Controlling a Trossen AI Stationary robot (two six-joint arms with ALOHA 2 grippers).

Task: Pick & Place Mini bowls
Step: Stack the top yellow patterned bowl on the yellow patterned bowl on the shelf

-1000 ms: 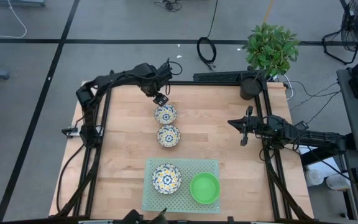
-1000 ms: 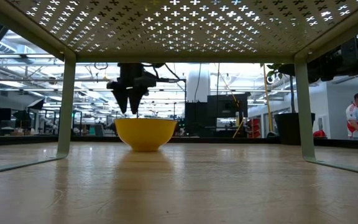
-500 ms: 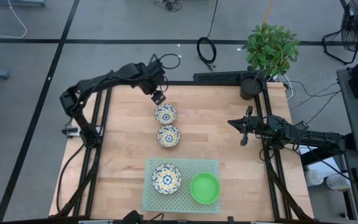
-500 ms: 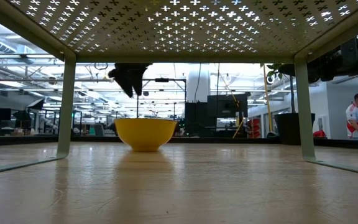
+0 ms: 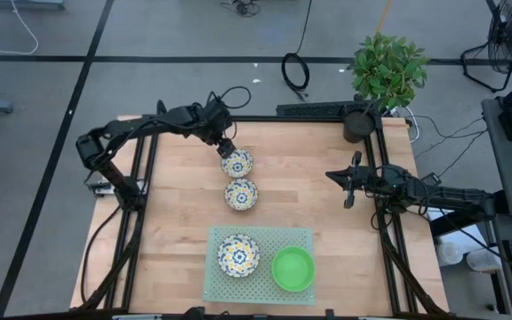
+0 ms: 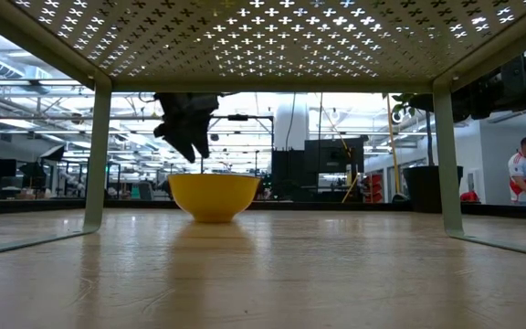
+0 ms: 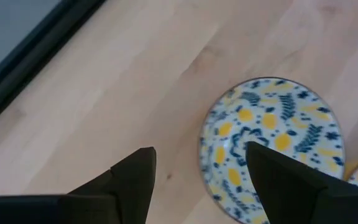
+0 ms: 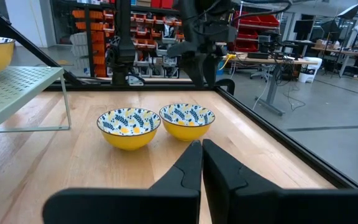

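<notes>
Two white floral mini bowls stand on their bases on the wooden table, the far one (image 5: pixel 236 163) (image 7: pixel 272 143) and a nearer one (image 5: pixel 241 194). A third floral bowl (image 5: pixel 237 253) and a green bowl (image 5: pixel 292 268) sit on the raised pale-green perforated mat (image 5: pixel 265 236). My left gripper (image 5: pixel 225 147) (image 7: pixel 197 158) hangs open, slanting down over the far bowl's left rim. One fingertip is over its inside and one over the table, clear of it in the low view (image 6: pixel 190 137). My right gripper (image 5: pixel 348 191) (image 8: pixel 202 149) waits shut at the table's right.
A potted plant (image 5: pixel 387 69) and a dark pot (image 5: pixel 358 124) stand at the table's far right corner. The mat stands on legs (image 6: pixel 97 155) above the near part of the table. Bare wood (image 5: pixel 176 178) lies left of the bowls. A person (image 6: pixel 525 174) stands in the room beyond.
My left gripper has stayed open over the far floral bowl and tipped to a stronger slant, rising a little and coming back down. Its arm has swung out toward the table's left edge. The bowls have not moved.
</notes>
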